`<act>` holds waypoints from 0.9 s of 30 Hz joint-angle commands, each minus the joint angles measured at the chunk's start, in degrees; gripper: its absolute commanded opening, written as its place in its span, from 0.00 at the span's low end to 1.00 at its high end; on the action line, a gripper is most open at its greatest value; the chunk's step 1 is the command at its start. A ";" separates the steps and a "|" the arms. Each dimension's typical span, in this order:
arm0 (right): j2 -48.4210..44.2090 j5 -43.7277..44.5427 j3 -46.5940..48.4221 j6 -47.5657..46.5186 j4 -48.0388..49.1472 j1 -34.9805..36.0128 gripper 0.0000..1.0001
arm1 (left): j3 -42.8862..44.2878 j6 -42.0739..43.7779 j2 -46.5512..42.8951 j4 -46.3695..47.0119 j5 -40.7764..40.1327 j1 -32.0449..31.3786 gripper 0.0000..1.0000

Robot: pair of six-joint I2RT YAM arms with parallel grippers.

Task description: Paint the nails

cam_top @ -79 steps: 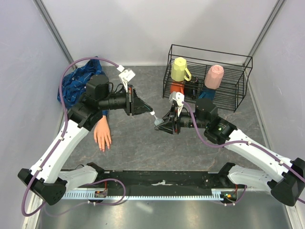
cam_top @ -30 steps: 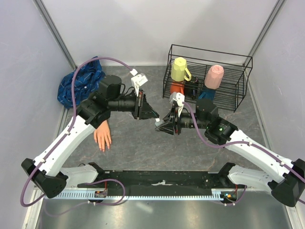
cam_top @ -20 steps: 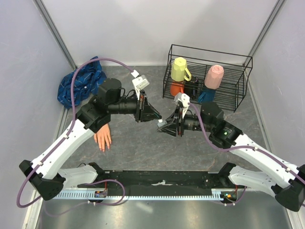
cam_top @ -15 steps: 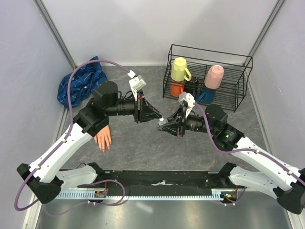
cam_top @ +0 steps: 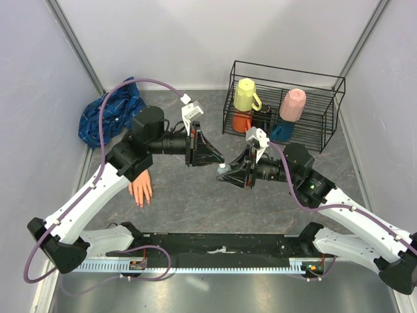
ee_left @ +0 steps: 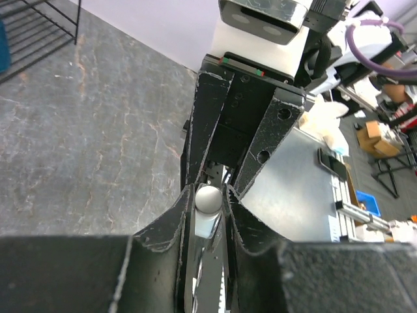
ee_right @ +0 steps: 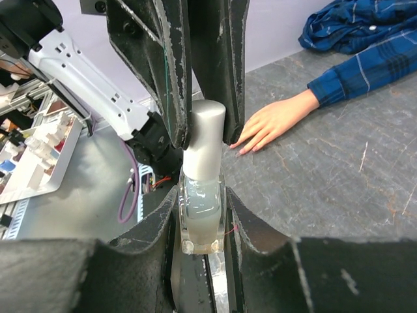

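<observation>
A small bottle (ee_right: 202, 208) of pale liquid with a white cap (ee_right: 204, 134) hangs in mid-air over the middle of the table. My right gripper (ee_right: 202, 218) is shut on the bottle's glass body. Facing it, my left gripper (ee_left: 208, 201) is shut on the white cap (ee_left: 208, 197). From above, the two grippers meet tip to tip at the bottle (cam_top: 222, 168). The pale mannequin hand (cam_top: 140, 188) lies flat at the left, sticking out of a blue plaid sleeve (cam_top: 107, 117). Its nails (ee_right: 244, 147) are tiny and point toward the near edge, well left of both grippers.
A black wire rack (cam_top: 326, 81) stands at the back right, holding a yellow mug (cam_top: 246, 94), a pink cup (cam_top: 293, 104) and darker items below. The left arm's purple cable (cam_top: 140, 83) loops over the sleeve. A black rail (cam_top: 215, 244) runs along the near edge.
The left gripper has brought the cap in from the left onto the bottle. The right gripper and bottle have shifted slightly right, its wrist swinging outward.
</observation>
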 commanded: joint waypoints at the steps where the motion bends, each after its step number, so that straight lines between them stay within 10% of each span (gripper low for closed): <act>1: -2.30 1.31 4.98 -0.71 11.77 -0.08 0.00 | -0.15 3.68 1.68 -9.71 7.74 -1.17 0.02; 8: -2.48 2.64 2.26 6.41 19.33 -0.08 0.00 | -4.73 5.09 -5.44 -1.37 4.23 -1.78 0.02; 27: -1.69 1.93 4.98 -0.97 9.68 -0.08 0.00 | 3.17 1.22 -4.12 -4.44 -5.26 -1.69 0.72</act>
